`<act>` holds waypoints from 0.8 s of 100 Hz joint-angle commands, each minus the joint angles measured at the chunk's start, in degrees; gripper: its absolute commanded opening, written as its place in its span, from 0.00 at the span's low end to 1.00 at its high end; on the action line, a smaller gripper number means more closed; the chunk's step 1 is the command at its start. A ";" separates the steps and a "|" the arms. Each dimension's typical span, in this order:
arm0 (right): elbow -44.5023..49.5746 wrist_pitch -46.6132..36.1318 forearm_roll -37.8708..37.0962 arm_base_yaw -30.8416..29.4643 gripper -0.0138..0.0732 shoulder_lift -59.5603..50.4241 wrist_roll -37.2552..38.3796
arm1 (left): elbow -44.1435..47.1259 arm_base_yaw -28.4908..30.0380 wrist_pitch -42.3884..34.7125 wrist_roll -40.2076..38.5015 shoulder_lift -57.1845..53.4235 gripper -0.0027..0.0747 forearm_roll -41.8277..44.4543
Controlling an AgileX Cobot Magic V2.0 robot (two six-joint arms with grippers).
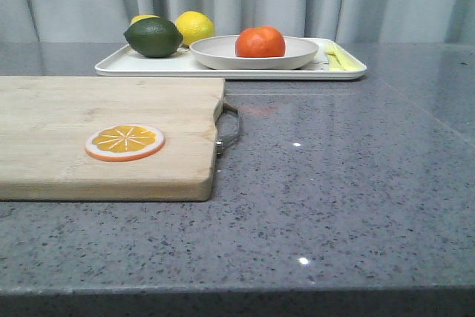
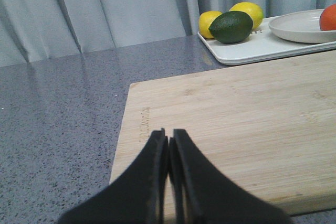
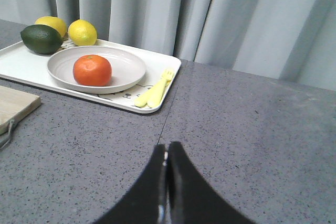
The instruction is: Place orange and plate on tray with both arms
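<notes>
The orange [image 1: 260, 41] rests in the cream plate [image 1: 297, 57], and the plate stands on the white tray [image 1: 148, 64] at the back of the table. The right wrist view shows the same orange [image 3: 92, 70], plate [image 3: 126, 69] and tray [image 3: 21, 64]. At the edge of the left wrist view are the plate [image 2: 294, 27], part of the orange [image 2: 329, 17] and the tray [image 2: 252, 50]. My left gripper [image 2: 168, 135] is shut and empty above the wooden board. My right gripper [image 3: 167, 148] is shut and empty over bare table, short of the tray. Neither gripper shows in the front view.
A wooden cutting board [image 1: 67, 139] with a metal handle [image 1: 228, 130] lies front left, an orange slice [image 1: 125, 142] on it. On the tray are a dark green fruit [image 1: 153, 36], a lemon [image 1: 194, 27], a second yellow fruit behind [image 1: 142, 18], and yellow bananas [image 1: 338, 56]. Grey curtains hang behind.
</notes>
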 commanded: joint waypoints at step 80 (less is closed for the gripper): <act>13.10 -13.27 -13.30 -0.31 0.08 -10.26 14.52 | 0.40 0.07 -4.08 -0.68 -1.93 0.01 -0.01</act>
